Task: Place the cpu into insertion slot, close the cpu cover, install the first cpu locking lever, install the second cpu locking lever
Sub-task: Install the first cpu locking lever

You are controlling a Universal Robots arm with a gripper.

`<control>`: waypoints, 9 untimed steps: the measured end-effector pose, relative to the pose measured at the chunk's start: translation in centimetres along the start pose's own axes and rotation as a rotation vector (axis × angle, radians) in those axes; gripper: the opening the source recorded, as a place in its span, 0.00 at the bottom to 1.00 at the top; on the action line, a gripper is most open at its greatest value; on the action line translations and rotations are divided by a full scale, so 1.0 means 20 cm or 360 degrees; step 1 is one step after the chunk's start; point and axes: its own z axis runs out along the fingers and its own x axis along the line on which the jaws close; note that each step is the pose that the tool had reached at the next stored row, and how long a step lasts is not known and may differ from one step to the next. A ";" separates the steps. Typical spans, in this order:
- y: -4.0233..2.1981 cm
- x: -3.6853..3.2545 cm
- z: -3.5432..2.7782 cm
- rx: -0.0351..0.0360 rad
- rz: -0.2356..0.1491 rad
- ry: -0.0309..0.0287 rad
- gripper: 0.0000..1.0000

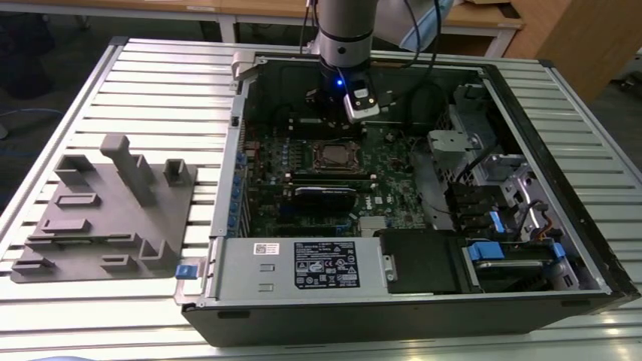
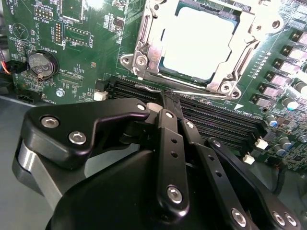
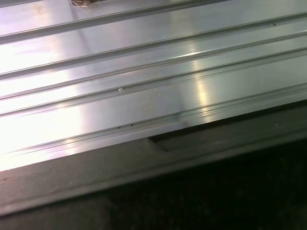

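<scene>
Exterior view: a slatted metal table (image 1: 150,83) carries an open computer case (image 1: 561,188) lying on its side. A grey moulded fixture (image 1: 110,210) sits on the table at the exterior view's left, well apart from the case. The robot arm (image 1: 343,30) comes down from the far side into the case, above the green motherboard (image 1: 392,177). The insertion slot (image 1: 336,156) lies on that board, just in front of the arm's end.

In the first wrist view the table's bright slats (image 3: 144,91) run across.

In the second wrist view the black hand (image 2: 171,98) has its fingers (image 2: 169,139) pressed together. The tips sit over the long black memory slots (image 2: 225,120), just beside the near edge of the socket. The cpu cover (image 2: 149,40) lies flat, closed down around the cpu (image 2: 199,40), whose silver-grey top shows through the square cut-out. A thin locking lever (image 2: 206,93) runs along the socket edge nearest the fingertips; I cannot tell whether they touch it. A coin battery (image 2: 41,64) sits on the board, well apart from the socket.
</scene>
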 end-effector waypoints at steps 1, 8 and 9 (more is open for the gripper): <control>0.000 0.000 0.001 0.0000 0.0000 -0.00002 0.11; -0.001 0.000 0.006 0.0000 0.0000 -0.00002 0.11; -0.001 0.000 0.006 0.0000 0.0000 -0.00001 0.11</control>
